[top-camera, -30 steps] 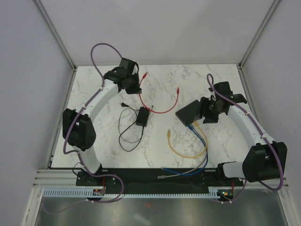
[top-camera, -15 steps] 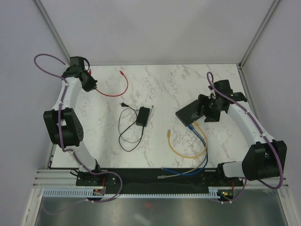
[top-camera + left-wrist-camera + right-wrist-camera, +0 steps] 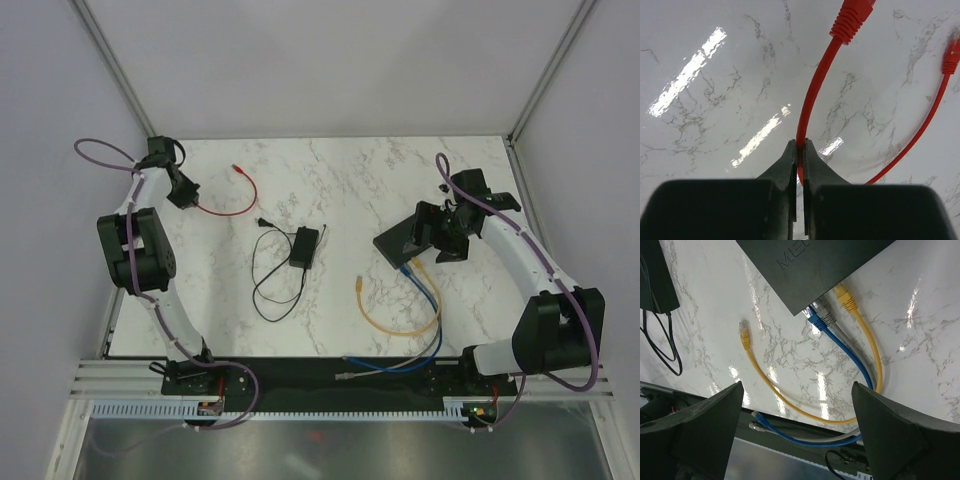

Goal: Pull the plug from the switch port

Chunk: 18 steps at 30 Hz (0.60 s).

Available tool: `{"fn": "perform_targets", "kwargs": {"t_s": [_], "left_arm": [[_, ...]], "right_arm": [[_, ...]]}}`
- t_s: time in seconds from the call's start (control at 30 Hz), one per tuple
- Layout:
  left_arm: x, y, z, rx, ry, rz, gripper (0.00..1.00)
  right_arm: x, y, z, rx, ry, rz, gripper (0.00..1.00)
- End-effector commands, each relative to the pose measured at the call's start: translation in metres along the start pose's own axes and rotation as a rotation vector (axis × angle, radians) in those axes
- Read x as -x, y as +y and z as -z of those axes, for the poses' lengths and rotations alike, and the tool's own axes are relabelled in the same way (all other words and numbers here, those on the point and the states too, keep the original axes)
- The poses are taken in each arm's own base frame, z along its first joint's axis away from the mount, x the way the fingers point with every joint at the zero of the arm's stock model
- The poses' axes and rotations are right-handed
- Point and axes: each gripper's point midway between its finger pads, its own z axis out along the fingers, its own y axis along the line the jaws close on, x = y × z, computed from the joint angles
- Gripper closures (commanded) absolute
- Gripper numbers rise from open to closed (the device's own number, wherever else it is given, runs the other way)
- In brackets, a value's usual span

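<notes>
The switch [image 3: 403, 241] is a flat black box at the right of the table, also in the right wrist view [image 3: 810, 260]. A yellow plug [image 3: 845, 296], a blue plug [image 3: 815, 322] and a grey plug [image 3: 826, 315] sit in its near edge. My right gripper [image 3: 445, 236] is over the switch's right end, open wide and empty [image 3: 797, 385]. My left gripper [image 3: 186, 192] is at the far left back, shut on a red cable [image 3: 812, 95] near its plug [image 3: 855, 15]. The cable's other plug [image 3: 952, 55] lies free on the table.
A small black power brick [image 3: 304, 246] with a thin black cord [image 3: 268, 285] lies mid-table. The yellow cable [image 3: 400, 322] loops forward to a loose end [image 3: 360, 285]. Blue and grey cables [image 3: 400, 362] run to the front rail. Grey walls close in both sides.
My left arm has swung from the back middle to the far left, carrying the red cable with it. My right arm has hardly moved.
</notes>
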Motion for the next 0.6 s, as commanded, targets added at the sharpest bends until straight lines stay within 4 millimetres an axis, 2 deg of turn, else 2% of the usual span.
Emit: {"fn": "perform_targets", "kwargs": {"t_s": [0.0,0.03,0.13,0.17,0.27,0.33,0.4,0.43,0.47,0.53,0.57], "left_arm": [[0.003,-0.001,-0.013,-0.016,-0.027,0.011,0.97],[-0.004,0.005,-0.02,-0.003,-0.016,-0.01,0.96],[-0.005,0.011,-0.025,-0.003,-0.003,-0.067,0.66],[-0.005,0.011,-0.024,-0.01,-0.002,-0.086,0.5],[-0.004,0.01,-0.018,-0.023,-0.006,-0.094,0.26],[-0.005,0.007,-0.013,-0.045,-0.001,-0.105,0.25],[-0.008,0.001,0.0,-0.087,0.003,-0.114,0.26],[-0.012,-0.003,0.008,-0.119,0.012,-0.109,0.26],[-0.015,-0.018,0.027,-0.192,0.015,-0.111,0.27],[-0.039,-0.014,0.037,-0.194,0.04,-0.134,0.27],[-0.057,-0.024,0.044,-0.214,0.054,-0.173,0.27]], "right_arm": [[0.006,0.01,0.005,0.035,-0.002,0.026,0.02],[0.004,0.011,0.004,0.043,0.007,0.023,0.02],[-0.001,0.01,-0.001,0.049,0.038,0.014,0.02],[-0.001,0.009,-0.002,0.043,0.041,0.012,0.02],[-0.001,0.007,-0.006,0.033,0.053,0.009,0.02],[0.0,0.003,-0.01,0.014,0.06,0.007,0.02],[0.003,-0.003,-0.013,-0.016,0.059,0.009,0.02],[0.006,-0.005,-0.015,-0.029,0.061,0.014,0.03],[0.006,-0.007,-0.017,-0.042,0.065,0.016,0.07],[0.009,-0.013,-0.022,-0.071,0.072,0.02,0.12],[0.009,-0.014,-0.024,-0.079,0.078,0.028,0.18]]}}
